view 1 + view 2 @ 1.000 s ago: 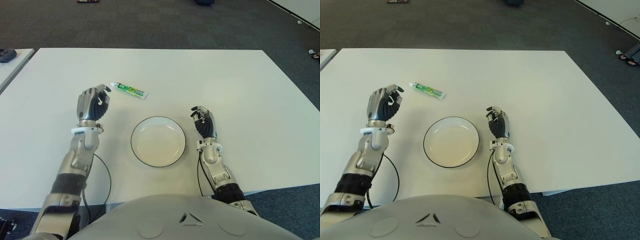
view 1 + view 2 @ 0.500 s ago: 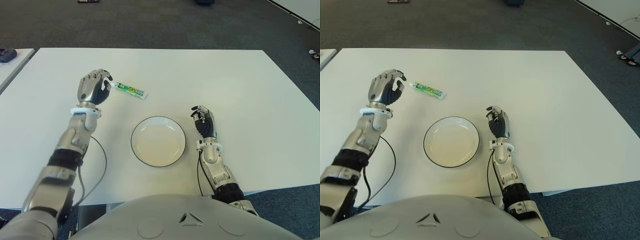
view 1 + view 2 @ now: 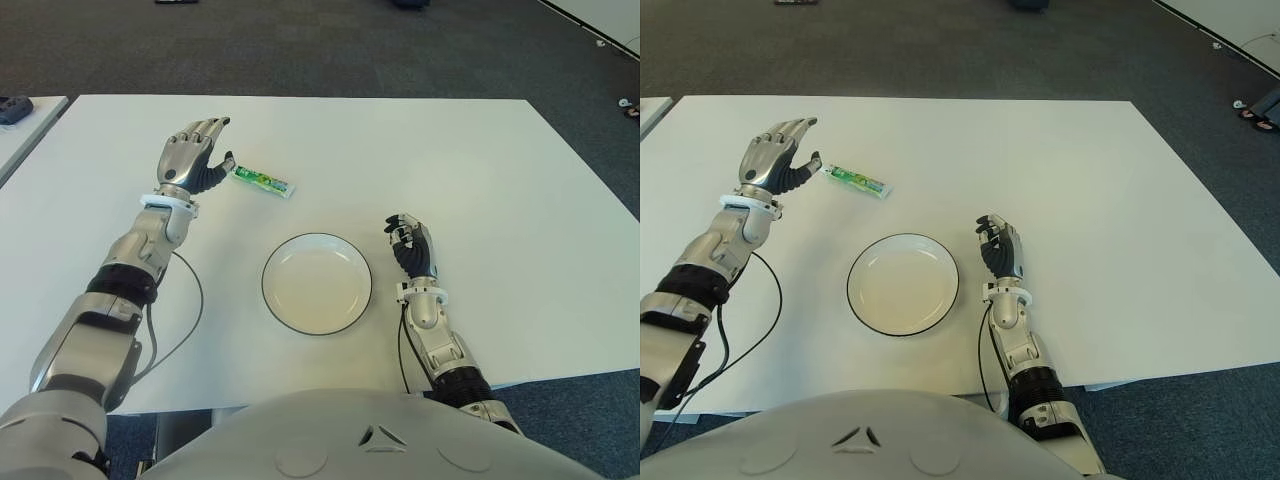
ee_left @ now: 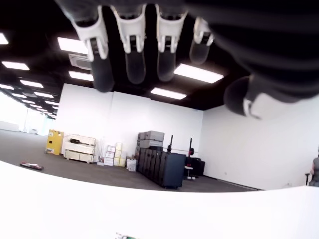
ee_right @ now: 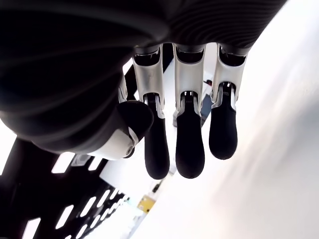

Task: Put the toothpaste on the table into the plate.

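Observation:
A small green and white toothpaste tube [image 3: 260, 181] lies flat on the white table [image 3: 480, 170], behind and to the left of the plate. The white plate [image 3: 316, 283] with a dark rim holds nothing. My left hand [image 3: 196, 150] hovers at the tube's left end with its fingers spread and nothing in them; its thumb tip is close to the tube's cap. In the left wrist view only a sliver of the tube [image 4: 122, 236] shows below the extended fingers [image 4: 134, 55]. My right hand [image 3: 410, 248] shows to the right of the plate, fingers loosely curled and holding nothing.
A black cable [image 3: 190, 320] trails from my left arm across the table's near left part. A second white table's corner [image 3: 25, 120] with a dark object on it shows at the far left. Dark carpet surrounds the table.
My left hand moved away from me and slightly right, up to the tube's left end, and its fingers uncurled from a loose fist to a spread pose. The tube, plate and right hand stayed put.

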Available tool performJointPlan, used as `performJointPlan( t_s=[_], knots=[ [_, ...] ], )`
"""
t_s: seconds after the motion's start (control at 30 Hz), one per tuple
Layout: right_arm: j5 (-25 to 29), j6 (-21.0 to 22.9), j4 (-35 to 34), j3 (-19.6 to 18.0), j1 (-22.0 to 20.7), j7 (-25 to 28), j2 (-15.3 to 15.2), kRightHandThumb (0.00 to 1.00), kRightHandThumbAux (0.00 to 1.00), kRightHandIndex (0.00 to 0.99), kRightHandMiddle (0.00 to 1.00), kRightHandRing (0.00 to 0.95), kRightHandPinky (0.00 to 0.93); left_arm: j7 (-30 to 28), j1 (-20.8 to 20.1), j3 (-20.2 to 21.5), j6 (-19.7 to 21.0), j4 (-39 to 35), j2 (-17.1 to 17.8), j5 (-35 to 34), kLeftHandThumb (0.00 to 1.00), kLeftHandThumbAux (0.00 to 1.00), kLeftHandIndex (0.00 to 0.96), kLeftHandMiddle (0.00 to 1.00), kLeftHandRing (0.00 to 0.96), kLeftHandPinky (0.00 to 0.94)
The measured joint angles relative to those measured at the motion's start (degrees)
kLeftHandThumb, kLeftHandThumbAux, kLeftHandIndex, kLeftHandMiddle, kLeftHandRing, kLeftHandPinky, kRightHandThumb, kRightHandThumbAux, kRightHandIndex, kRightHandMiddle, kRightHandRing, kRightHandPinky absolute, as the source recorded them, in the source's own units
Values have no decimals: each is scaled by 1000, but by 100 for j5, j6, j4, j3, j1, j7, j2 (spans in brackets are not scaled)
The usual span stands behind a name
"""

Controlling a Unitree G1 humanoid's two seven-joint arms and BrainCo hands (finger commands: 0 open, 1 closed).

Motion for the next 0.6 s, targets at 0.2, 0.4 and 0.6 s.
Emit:
performJointPlan(
  t_s=[0.2,0.4,0.6],
  knots=[
    [1,-10,-3,-2,4,-33,15,831,696,376,554,673,659,49,-764,-439,-253,1037,16,136,584,290,25,90,110,163],
    [3,-16,-4,-9,5,-44,8,830,697,372,546,652,600,-5,-1365,-927,-395,1835,10,308,567,254,4,48,53,80],
    [20,-44,-5,-15,18,0,-8,829,698,369,540,653,638,-95,-1739,-1468,-414,2409,2,548,530,243,0,24,22,50]
  ],
)
